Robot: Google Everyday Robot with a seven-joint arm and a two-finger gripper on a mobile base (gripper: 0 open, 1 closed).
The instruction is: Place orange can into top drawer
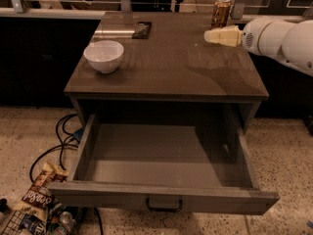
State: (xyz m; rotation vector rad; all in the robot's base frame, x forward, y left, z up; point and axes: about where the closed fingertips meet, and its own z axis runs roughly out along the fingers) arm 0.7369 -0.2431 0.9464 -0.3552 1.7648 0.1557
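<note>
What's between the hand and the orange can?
Nothing: the camera view shows the hand just in front of the orange can, only bare tabletop between.

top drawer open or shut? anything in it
Open and empty: the top drawer is pulled out, its bare floor showing. The orange can stands upright on the tabletop, far right, the gripper just in front of it.

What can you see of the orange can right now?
The orange can is a small cylinder, orange-brown with pale markings and a silver rim and top; it looks like metal. It stands upright near the far right corner of the table, not held. The gripper hovers just in front of it, nearer the camera; no contact shows.
</note>
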